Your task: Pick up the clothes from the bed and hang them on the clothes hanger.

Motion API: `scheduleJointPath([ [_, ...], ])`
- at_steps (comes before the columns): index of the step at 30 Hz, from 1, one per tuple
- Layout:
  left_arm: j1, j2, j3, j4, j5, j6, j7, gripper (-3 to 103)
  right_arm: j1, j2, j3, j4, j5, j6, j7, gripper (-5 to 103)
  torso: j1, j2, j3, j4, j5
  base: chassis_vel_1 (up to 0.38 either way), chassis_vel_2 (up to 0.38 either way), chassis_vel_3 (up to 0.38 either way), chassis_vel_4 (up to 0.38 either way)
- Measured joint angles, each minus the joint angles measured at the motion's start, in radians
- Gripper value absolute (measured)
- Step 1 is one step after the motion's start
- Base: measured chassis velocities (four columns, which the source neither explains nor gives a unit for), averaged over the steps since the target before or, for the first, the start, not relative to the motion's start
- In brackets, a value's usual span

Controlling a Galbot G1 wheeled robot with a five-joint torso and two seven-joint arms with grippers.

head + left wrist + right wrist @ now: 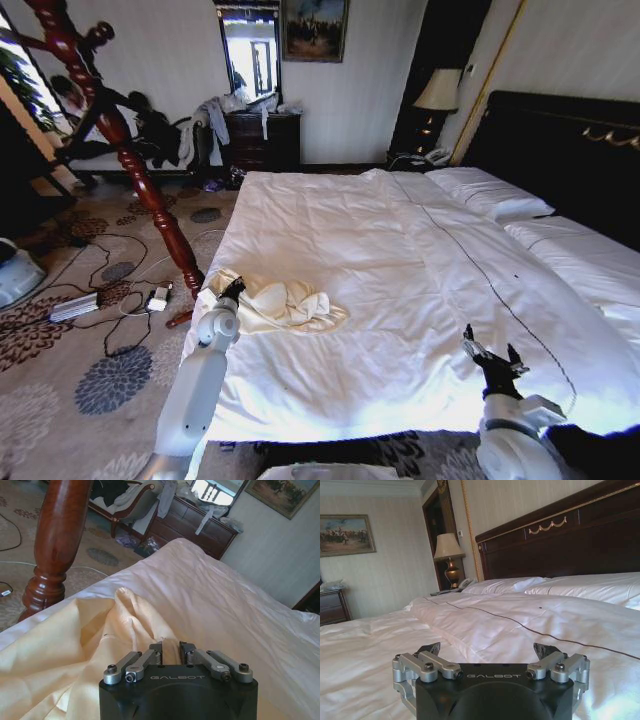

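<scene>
The clothes [285, 303] are a crumpled cream garment lying near the left front edge of the bed [400, 250], on its white quilt. My left gripper [232, 290] sits at the garment's left end. In the left wrist view its fingers [156, 653] stand close together, pinching a fold of the cream clothes [100, 630]. My right gripper [490, 357] hovers open just above the quilt near the bed's front right, and in its wrist view the right gripper [489, 649] holds nothing, facing the pillows and the black headboard [560, 545]. The clothes hanger is the wooden post beside the bed's left edge.
A carved red-brown wooden post [140, 180] rises from the carpet close to the bed's left edge, just beyond my left arm. Cables and a power strip [75, 306] lie on the floor. A chair piled with garments [150, 135], a dresser [265, 140] and a lamp [437, 92] line the far wall.
</scene>
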Motion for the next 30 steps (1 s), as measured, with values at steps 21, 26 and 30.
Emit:
scheduleJointPath([
  [21, 0.039, -0.009, -0.021, -0.034, 0.013, -0.002, -0.004, 61, 0.005, -0.011, -0.002, -0.014, 0.001, -0.003, 0.012, 100, 0.000, 0.000, 0.000, 0.0000, 0.0000, 0.000, 0.000, 0.000, 0.000],
  [26, 0.042, -0.016, -0.028, -0.031, 0.016, -0.003, -0.006, 66, 0.007, -0.010, -0.004, -0.017, 0.001, -0.003, 0.013, 100, 0.000, 0.000, 0.000, 0.0000, 0.0000, 0.000, 0.000, 0.000, 0.000],
  [30, 0.046, -0.022, -0.037, -0.039, 0.016, -0.005, -0.007, 52, 0.008, -0.008, -0.005, -0.017, 0.001, -0.003, 0.014, 100, 0.000, 0.000, 0.000, 0.0000, 0.0000, 0.000, 0.000, 0.000, 0.000],
])
